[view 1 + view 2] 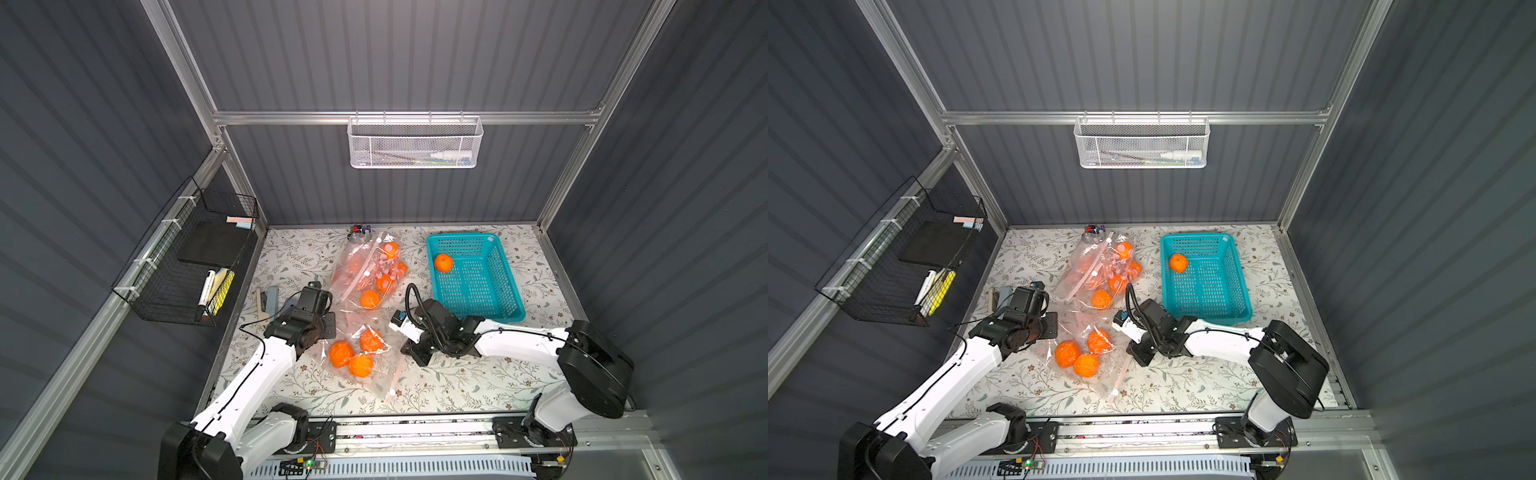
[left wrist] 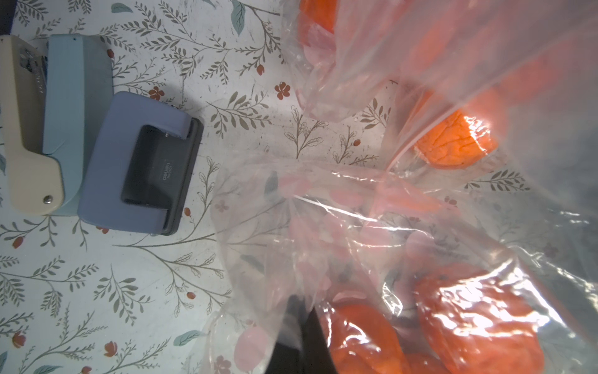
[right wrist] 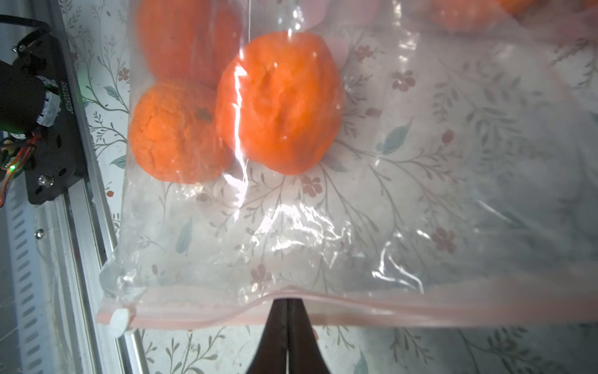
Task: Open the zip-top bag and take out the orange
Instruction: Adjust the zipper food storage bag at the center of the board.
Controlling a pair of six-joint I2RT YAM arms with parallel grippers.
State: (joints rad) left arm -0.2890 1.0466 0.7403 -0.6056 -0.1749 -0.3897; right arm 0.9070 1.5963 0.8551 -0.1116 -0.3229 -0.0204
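The clear zip-top plastic bag lies flat on the table, on the robot-base side of the turquoise plastic mesh basket and near its front left corner, with three round oranges bunched in the end away from its pink zip strip. The right gripper is clamped on that strip and the left gripper is pinched on the film at the opposite edge, probably to stretch the bag so the mouth can part. The white slider sits at the strip's end; whether the seal has parted is unclear. A second bag of oranges lies just beside the basket's left wall, crowding the work. A single orange sits inside the basket. A lilac hole punch lies just to the left of the bags.
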